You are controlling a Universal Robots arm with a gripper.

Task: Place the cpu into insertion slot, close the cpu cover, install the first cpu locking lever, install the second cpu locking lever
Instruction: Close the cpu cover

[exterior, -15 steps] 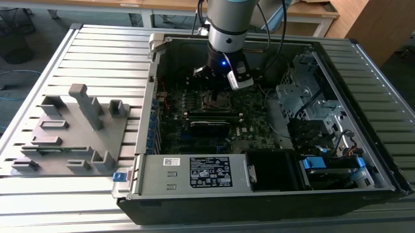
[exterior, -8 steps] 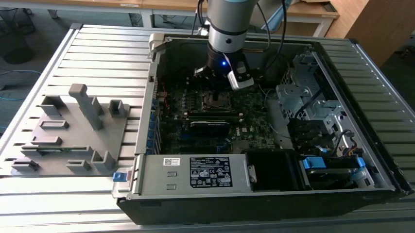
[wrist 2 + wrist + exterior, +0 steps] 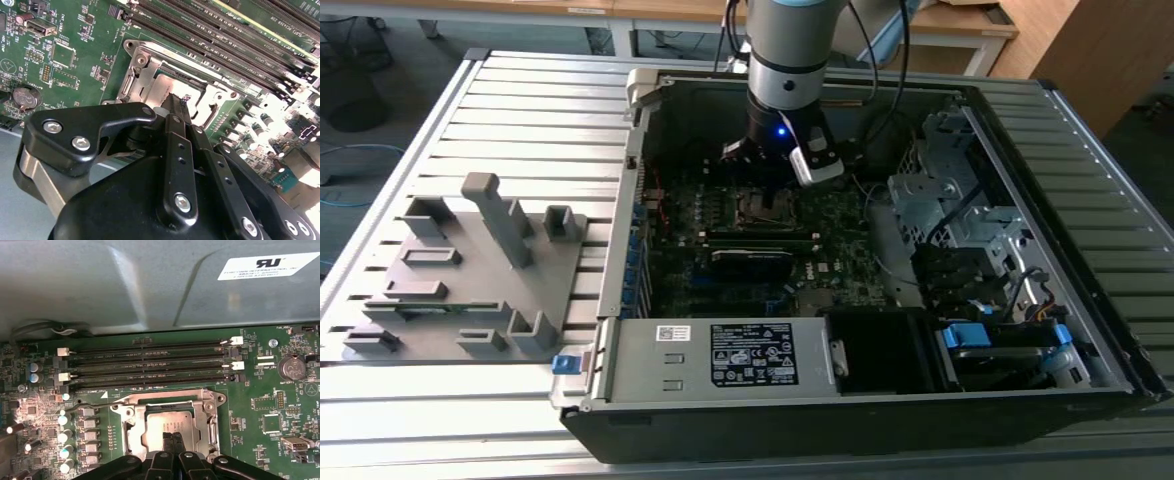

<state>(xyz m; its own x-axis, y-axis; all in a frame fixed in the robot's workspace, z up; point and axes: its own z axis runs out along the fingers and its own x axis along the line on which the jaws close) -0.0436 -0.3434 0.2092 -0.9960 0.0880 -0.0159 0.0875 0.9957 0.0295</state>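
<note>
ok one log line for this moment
claw: shut, tips at edge of cpu cover | cpu: seated, showing through cover window | cover: down flat

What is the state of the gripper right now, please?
Gripper: shut, fingers pressed together with nothing held between them, tips just above the cpu.

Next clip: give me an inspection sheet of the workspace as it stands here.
Surface: slatted metal table with an open computer case on it.
Job's things: cpu sits in the insertion slot; cpu cover lies down over it.
Clutter: grey fixture beside the case, on the exterior view's left.
Grippers: gripper shut, tips at the cover's window.
Cables: black cables run along the arm.
Surroundings: wooden desks behind the table.
</note>
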